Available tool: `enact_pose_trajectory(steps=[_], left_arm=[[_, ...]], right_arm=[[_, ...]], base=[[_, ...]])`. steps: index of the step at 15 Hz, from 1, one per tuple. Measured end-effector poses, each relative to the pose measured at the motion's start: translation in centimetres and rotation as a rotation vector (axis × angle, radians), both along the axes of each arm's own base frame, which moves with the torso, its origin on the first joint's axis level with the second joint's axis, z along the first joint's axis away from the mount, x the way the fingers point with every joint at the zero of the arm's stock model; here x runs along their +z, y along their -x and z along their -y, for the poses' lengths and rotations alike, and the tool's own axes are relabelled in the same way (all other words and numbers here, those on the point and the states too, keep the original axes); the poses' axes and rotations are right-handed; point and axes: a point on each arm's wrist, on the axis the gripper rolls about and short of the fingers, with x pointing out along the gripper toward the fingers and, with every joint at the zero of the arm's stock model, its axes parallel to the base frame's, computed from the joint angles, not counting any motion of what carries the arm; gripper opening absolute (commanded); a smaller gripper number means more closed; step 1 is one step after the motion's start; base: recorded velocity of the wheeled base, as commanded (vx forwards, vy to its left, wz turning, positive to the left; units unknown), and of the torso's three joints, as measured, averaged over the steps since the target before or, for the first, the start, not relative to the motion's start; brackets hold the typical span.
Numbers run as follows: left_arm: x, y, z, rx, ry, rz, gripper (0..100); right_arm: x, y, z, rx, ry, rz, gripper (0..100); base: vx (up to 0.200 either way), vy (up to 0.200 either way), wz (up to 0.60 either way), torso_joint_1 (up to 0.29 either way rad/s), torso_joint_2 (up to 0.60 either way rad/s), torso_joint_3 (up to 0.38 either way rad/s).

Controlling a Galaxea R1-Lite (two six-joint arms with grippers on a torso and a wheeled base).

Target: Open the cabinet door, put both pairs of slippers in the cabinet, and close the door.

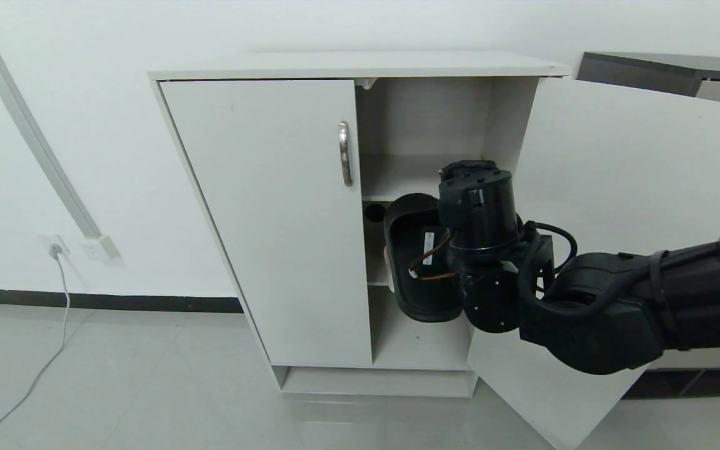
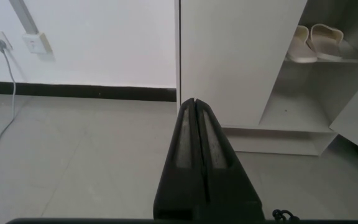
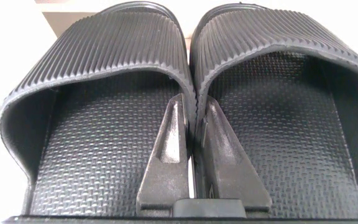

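- Right gripper [image 3: 191,109]: its two fingers are clamped on the black slippers [image 3: 104,74], pinching the touching inner walls of the pair together.
- Black slippers: held side by side with the ribbed straps facing the wrist camera, hanging in front of the open right half of the cabinet [image 1: 360,64].
- Left gripper [image 2: 194,106]: fingers pressed together with nothing between them, above the grey floor [image 2: 73,155], in front of the cabinet.
- White slippers [image 2: 319,40]: lying side by side on a shelf inside the cabinet.
- Right door [image 1: 616,187]: swung wide open.
- Left door [image 1: 272,219]: shut, with a metal handle [image 1: 345,153] at its inner edge.
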Motion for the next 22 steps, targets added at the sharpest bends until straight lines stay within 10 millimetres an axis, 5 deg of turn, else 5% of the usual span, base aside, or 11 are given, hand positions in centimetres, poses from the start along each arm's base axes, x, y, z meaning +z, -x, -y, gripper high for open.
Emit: enact_pose_trajectory(steps=[18, 22], left_arm=[[0.00, 0.00, 0.00, 0.000, 0.000, 0.000, 0], [0.00, 0.00, 0.00, 0.000, 0.000, 0.000, 0]], right_arm=[[0.54, 0.24, 0.26, 0.005, -0.014, 0.008, 0], [0.45, 0.23, 0.25, 0.004, -0.014, 0.006, 0]], base=[[0.178, 0.000, 0.00, 0.002, 0.00, 0.004], [0.000, 0.000, 0.00, 0.000, 0.00, 0.000]])
